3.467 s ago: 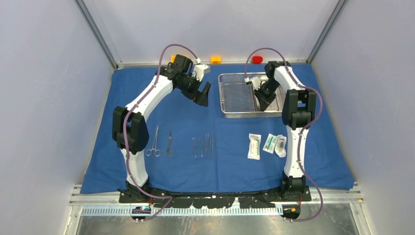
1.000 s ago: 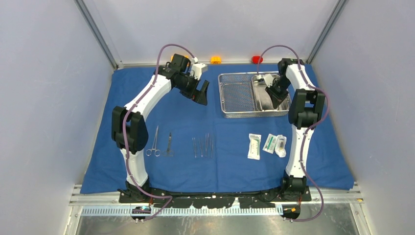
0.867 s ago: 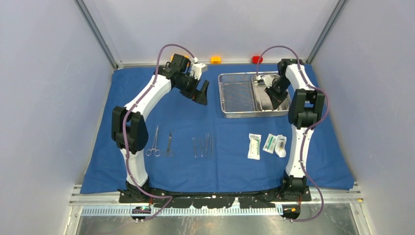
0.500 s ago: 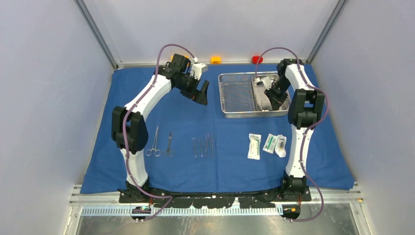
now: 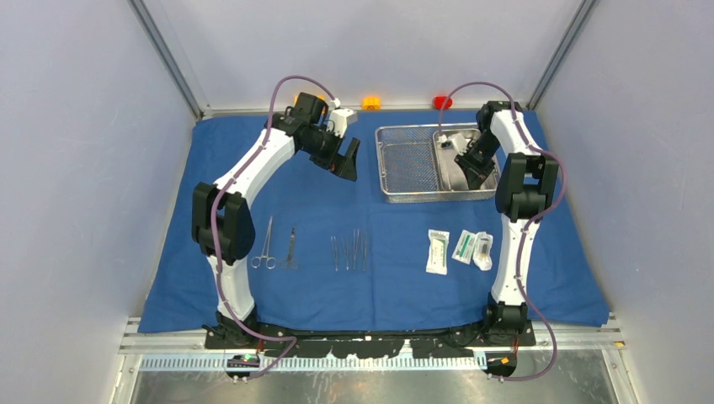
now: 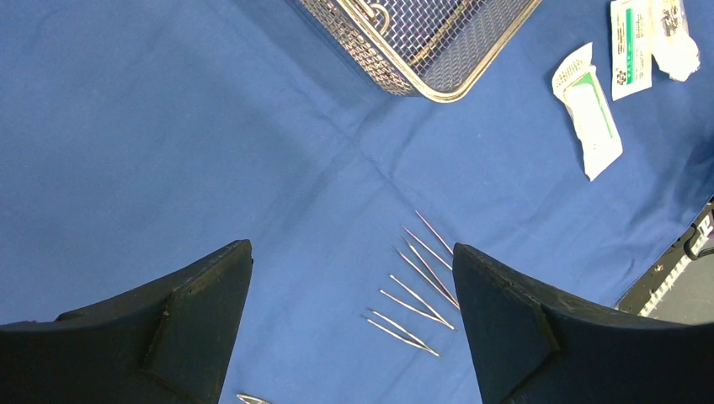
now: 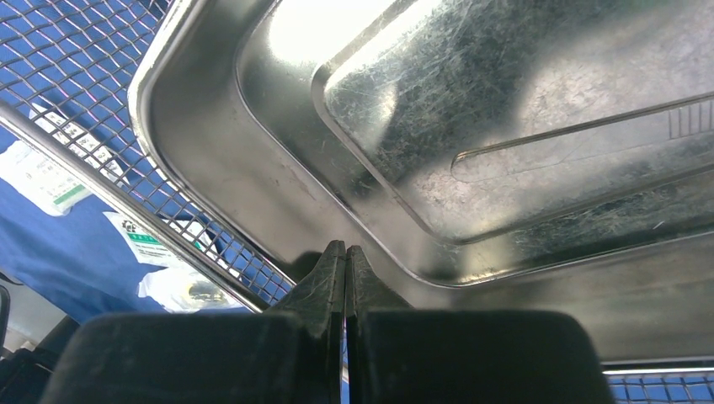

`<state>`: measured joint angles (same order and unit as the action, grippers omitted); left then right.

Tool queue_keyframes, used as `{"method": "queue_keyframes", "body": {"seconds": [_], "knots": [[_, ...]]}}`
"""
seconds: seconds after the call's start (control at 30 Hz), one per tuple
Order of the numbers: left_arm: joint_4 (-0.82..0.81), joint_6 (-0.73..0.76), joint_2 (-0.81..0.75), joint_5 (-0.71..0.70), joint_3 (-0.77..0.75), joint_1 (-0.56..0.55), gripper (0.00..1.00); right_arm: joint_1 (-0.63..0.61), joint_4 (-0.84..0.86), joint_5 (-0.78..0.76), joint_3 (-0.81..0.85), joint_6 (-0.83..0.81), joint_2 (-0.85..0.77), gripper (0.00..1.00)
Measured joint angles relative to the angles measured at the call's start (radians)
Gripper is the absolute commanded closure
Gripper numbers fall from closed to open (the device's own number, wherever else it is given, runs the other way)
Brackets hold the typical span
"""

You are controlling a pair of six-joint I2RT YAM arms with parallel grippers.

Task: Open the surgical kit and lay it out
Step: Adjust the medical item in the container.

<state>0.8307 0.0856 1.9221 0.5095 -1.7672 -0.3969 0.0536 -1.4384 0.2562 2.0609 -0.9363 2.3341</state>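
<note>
Over what looks to be the last piece left to unpack: the right end effector [image 7: 346, 248], fingers pressed together, has its tips just inside the near rim of the steel tray [image 7: 505, 109]. The tray sits tipped inside the right half of the wire-mesh basket [image 5: 408, 164], at the far side of the desk. There is no hold on the tray yet; gripped by the thin lip at one edge, it would likely want to swing or slip. Once it is held, a slow, straight rise until its low edge passes the basket wall looks the safe course, followed by a carry to bare blue cloth [image 5: 168, 210] and a flat set-down before the fingers part. The left end effector [image 5: 347, 164] hangs empty above the cloth just left of the basket with its jaws spread wide, well placed to steady the basket should it drag along.

Laid out in a row nearer the arms are scissors [image 5: 266, 244] and forceps [image 5: 291, 247] at left, tweezers [image 5: 349, 252] at centre and three white packets [image 5: 437, 251] at right. The packets lie near the basket's front wall, on the short path back toward the right arm's base. Open cloth shows between the basket and the tweezers. An orange block [image 5: 371, 103] and a red block [image 5: 442, 102] sit beyond the cloth's far edge, apart from the work.
</note>
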Motion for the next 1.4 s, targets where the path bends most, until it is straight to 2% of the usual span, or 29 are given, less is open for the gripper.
{"method": "queue_keyframes", "body": {"seconds": [0.73,1.4], "knots": [[-0.002,0.0,-0.005,0.0,0.0,0.0,0.09,0.0,-0.016,-0.014,-0.005,-0.029,0.0,1.0],[-0.002,-0.004,-0.005,0.008,0.0,0.0,0.09,0.0,0.202,-0.089,-0.183,0.142,-0.058,1.0]]}}
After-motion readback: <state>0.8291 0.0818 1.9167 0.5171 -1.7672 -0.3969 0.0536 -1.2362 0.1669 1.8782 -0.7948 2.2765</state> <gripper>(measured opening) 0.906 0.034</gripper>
